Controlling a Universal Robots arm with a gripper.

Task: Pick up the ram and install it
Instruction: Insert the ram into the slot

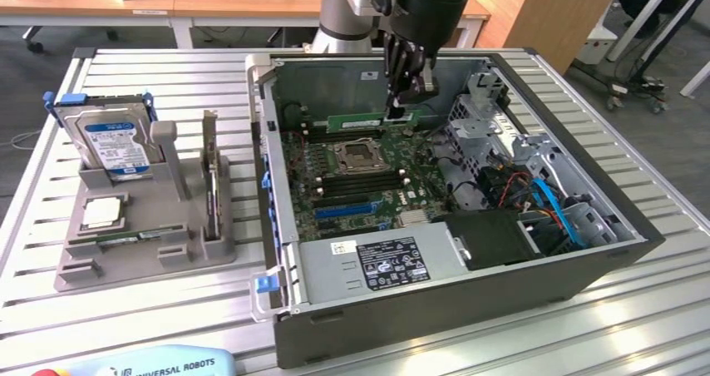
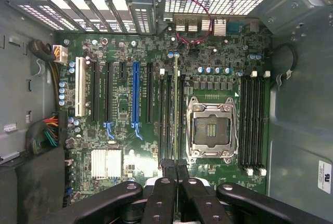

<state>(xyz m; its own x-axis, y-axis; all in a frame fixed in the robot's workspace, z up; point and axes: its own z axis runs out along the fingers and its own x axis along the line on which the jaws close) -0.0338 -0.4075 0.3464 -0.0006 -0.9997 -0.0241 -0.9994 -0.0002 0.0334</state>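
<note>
The gripper, clamped tight on the ram, holds the green stick on edge inside the open computer case, along the motherboard slots beside the empty processor socket.

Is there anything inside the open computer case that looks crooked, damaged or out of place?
Nothing stands out. The ram, held in the gripper, runs parallel to the memory slots beside it, not skewed. The processor socket is empty, and no damage shows on the board.
</note>
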